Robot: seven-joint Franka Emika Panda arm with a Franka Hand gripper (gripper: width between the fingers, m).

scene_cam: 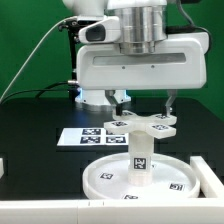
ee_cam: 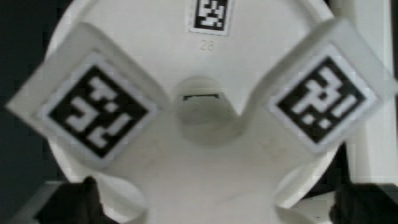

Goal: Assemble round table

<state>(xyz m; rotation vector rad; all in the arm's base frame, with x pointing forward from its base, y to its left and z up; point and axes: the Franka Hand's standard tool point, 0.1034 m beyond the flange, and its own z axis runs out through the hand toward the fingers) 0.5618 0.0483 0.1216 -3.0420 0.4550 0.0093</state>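
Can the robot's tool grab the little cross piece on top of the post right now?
Probably yes. The open tool hangs right above the small white cross-shaped foot, which sits atop the short white cylinder leg on the large white round disc. Nothing appears to lie between them.

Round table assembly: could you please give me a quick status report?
Tool open, holding nothing. Cross-shaped foot sits atop leg, leg upright on disc. Nothing in the way.

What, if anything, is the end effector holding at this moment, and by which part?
Nothing. The end effector stands open above the cross-shaped foot, which sits on the leg standing upright on the round disc; its fingers clasp nothing.
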